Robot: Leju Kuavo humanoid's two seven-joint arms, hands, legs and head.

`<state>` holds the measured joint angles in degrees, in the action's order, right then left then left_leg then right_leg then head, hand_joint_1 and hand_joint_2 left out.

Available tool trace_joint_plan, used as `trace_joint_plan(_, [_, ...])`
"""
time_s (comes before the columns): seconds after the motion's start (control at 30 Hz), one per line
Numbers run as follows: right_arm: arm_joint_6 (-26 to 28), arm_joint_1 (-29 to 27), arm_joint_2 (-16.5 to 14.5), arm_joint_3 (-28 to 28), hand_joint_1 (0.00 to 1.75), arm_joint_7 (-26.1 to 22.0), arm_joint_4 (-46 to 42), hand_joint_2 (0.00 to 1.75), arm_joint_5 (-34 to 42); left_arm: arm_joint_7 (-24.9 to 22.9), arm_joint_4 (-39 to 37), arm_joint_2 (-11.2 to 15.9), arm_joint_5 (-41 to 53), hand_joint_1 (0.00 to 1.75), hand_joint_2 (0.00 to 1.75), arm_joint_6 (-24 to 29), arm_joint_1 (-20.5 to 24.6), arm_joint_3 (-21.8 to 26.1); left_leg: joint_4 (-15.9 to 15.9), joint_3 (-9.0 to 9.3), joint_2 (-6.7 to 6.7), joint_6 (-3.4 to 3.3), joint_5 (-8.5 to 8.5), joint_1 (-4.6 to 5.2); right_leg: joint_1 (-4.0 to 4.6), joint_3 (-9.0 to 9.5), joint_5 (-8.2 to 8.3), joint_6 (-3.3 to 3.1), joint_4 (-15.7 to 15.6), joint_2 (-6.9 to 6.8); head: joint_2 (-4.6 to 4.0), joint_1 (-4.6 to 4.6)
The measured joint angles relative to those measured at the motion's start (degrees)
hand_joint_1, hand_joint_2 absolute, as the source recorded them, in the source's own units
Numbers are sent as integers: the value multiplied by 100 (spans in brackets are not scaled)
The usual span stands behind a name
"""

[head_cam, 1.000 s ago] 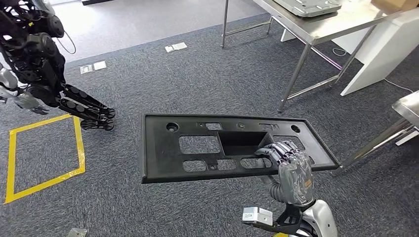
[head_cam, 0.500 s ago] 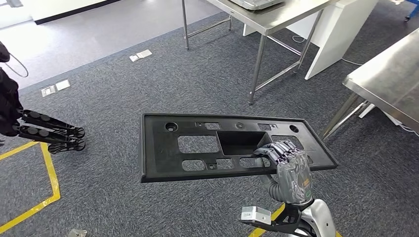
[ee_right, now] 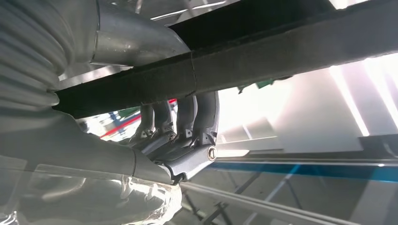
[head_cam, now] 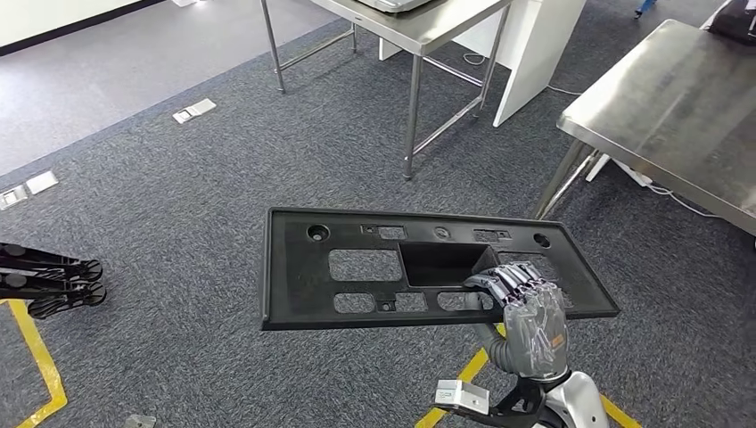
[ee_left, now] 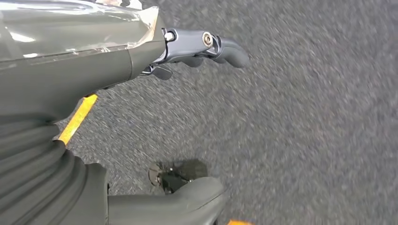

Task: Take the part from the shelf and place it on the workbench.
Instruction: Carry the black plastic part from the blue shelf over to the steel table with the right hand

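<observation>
The part (head_cam: pixel 357 267) is a long flat black plastic panel with several cut-outs and a deep recess in the middle. My right hand (head_cam: pixel 528 314) grips it from below at its near right edge, fingers hooked over the rim, and holds it level above the carpet. In the right wrist view the fingers (ee_right: pixel 187 117) wrap around the panel's dark edge (ee_right: pixel 281 51). A steel workbench (head_cam: pixel 677 89) stands at the far right, beyond the part. My left hand (ee_left: pixel 70 70) hangs over the carpet, thumb and fingers apart, holding nothing.
A second steel table (head_cam: pixel 419 27) on thin legs stands at the top, with a white cabinet (head_cam: pixel 535 45) beside it. Yellow floor tape (head_cam: pixel 40 374) and a black jointed device (head_cam: pixel 45 276) lie at the left. Floor outlet plates (head_cam: pixel 193 111) sit in the grey carpet.
The whole view has swung to the right: the tables and floor slid left and the steel workbench came further into view at right. The part stays in my right hand's grip.
</observation>
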<state>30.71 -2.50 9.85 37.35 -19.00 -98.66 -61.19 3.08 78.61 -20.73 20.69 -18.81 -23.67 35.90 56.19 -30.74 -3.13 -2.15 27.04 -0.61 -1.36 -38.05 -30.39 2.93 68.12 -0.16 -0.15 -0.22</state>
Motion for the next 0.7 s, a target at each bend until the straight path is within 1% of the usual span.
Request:
trace_joint_plan(0.03, [-1, 4, 1, -9, 175, 1, 1, 175, -1, 7, -46, 0, -7, 0, 175, -28, 23, 4, 12, 10, -62, 23, 13, 5, -21, 241, 127, 49, -429, -130, 0, 2])
trace_joint_plan(0.07, [0, 11, -1, -16, 175, 1, 1, 175, 2, 17, -82, 0, -10, 0, 175, -58, 38, 10, 27, 17, -114, 57, 34, 18, -22, 447, 229, 70, -781, -262, 0, 4])
trace_joint_plan(0.1, [3, 23, -2, -21, 175, 1, 1, 175, 10, 34, -107, 1, -4, 0, 175, -88, 50, 15, 41, 27, -159, 94, 56, 34, -20, 570, 286, 50, -1000, -350, 0, -1])
trace_joint_plan(0.13, [9, 36, 1, -23, 175, 0, 1, 175, 28, 58, -123, 2, 12, 0, 175, -119, 62, 19, 53, 40, -205, 130, 74, 48, -5, 600, 298, 4, -1069, -388, 1, -3])
trace_joint_plan(0.17, [16, 50, 7, -24, 175, -1, 1, 175, 51, 86, -134, 1, 35, 0, 175, -151, 73, 22, 53, 55, -253, 165, 85, 51, 17, 578, 305, -45, -1058, -340, 1, -5])
trace_joint_plan(0.2, [27, 66, 15, -26, 175, -2, 2, 175, 80, 116, -142, 1, 61, 0, 175, -185, 89, 22, 52, 68, -300, 200, 98, 39, 7, 566, 313, -102, -1056, -263, 1, -10])
trace_joint_plan(0.23, [45, 79, 26, -27, 175, -4, 2, 175, 108, 144, -149, 1, 84, 0, 175, -219, 107, 25, 85, 70, -272, 237, 139, 17, -2, 562, 322, -143, -1061, -200, 1, -9])
trace_joint_plan(0.27, [64, 97, 36, -28, 175, -5, 3, 175, 130, 173, -157, 2, 105, 0, 175, -257, 128, 38, 195, 34, -176, 268, 234, -5, -13, 566, 336, -187, -1066, -140, 1, -15])
trace_joint_plan(0.3, [85, 116, 43, -28, 175, -5, 3, 175, 154, 206, -169, 3, 123, 0, 175, -295, 148, 61, 428, -64, -37, 291, 394, -23, -30, 580, 355, -226, -1071, -80, 1, -26])
trace_joint_plan(0.33, [106, 131, 49, -27, 175, -5, 4, 175, 172, 240, -187, 4, 144, 0, 175, -327, 165, 91, 778, -216, 125, 303, 596, -33, -24, 571, 365, -249, -1070, -23, 1, -33])
trace_joint_plan(0.37, [122, 141, 54, -26, 175, -4, 4, 175, 189, 272, -211, 4, 169, 0, 175, -352, 179, 125, 1185, -410, 226, 304, 792, -36, -12, 563, 375, -269, -1067, 38, 2, -39])
trace_joint_plan(0.4, [133, 145, 57, -25, 175, -4, 4, 175, 203, 298, -238, 4, 188, 0, 175, -367, 191, 154, 1545, -593, 276, 302, 922, -35, 4, 557, 380, -280, -1066, 107, 2, -39])
trace_joint_plan(0.43, [140, 143, 62, -23, 175, -4, 5, 175, 212, 316, -264, 4, 202, 0, 175, -374, 208, 180, 1737, -707, 299, 291, 938, -35, 21, 554, 383, -285, -1064, 180, 2, -39])
trace_joint_plan(0.47, [144, 141, 66, -22, 175, -4, 5, 175, 217, 327, -289, 5, 211, 0, 175, -379, 230, 205, 1711, -721, 315, 268, 837, -35, 35, 556, 386, -289, -1063, 255, 2, -39])
trace_joint_plan(0.5, [145, 140, 69, -21, 175, -4, 6, 175, 220, 334, -308, 5, 212, 0, 175, -380, 250, 229, 1461, -627, 348, 235, 638, -34, 45, 563, 387, -291, -1063, 331, 2, -39])
trace_joint_plan(0.53, [145, 141, 70, -20, 175, -4, 6, 175, 222, 339, -322, 6, 213, 0, 175, -381, 268, 248, 1062, -458, 442, 190, 400, -32, 50, 569, 388, -290, -1063, 404, 1, -39])
trace_joint_plan(0.57, [146, 144, 70, -19, 175, -4, 6, 175, 222, 344, -333, 9, 213, 0, 175, -382, 279, 266, 671, -285, 566, 147, 225, -32, 66, 570, 390, -285, -1057, 470, 1, -38])
trace_joint_plan(0.6, [148, 146, 70, -19, 175, -4, 5, 175, 222, 350, -342, 11, 213, 0, 175, -382, 284, 281, 375, -155, 662, 116, 114, -26, 71, 560, 395, -274, -1052, 534, 1, -36])
trace_joint_plan(0.63, [150, 148, 70, -18, 175, -3, 5, 175, 223, 355, -351, 13, 214, 0, 175, -383, 287, 292, 214, -86, 728, 96, 76, -15, 71, 541, 404, -258, -1050, 589, 1, -34])
trace_joint_plan(0.67, [152, 147, 70, -17, 175, -3, 5, 175, 225, 357, -359, 15, 215, 0, 175, -383, 293, 302, 169, -70, 713, 87, 86, 2, 67, 518, 419, -232, -1053, 643, 2, -34])
trace_joint_plan(0.7, [155, 144, 72, -15, 175, -2, 4, 175, 225, 360, -364, 14, 216, 0, 175, -384, 306, 307, 150, -67, 652, 75, 72, 17, 59, 482, 438, -198, -1068, 697, 2, -33])
